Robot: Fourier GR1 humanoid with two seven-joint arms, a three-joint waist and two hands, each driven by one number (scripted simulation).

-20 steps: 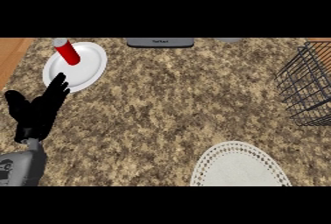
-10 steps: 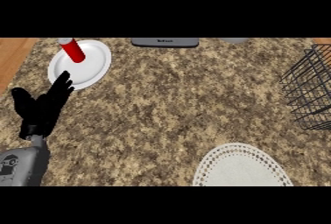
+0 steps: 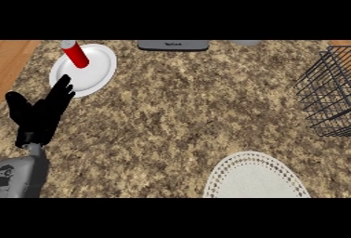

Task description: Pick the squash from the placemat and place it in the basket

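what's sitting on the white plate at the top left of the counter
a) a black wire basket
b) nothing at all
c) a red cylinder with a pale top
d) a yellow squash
c: a red cylinder with a pale top stands on the white plate at the upper left; the wire basket is at the right edge, and no squash shows anywhere.

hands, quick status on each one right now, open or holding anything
Left hand: open, fingers straight and pointing up, holding nothing, at the head view's left edge.
Right hand: not in view, so its state cannot be told.
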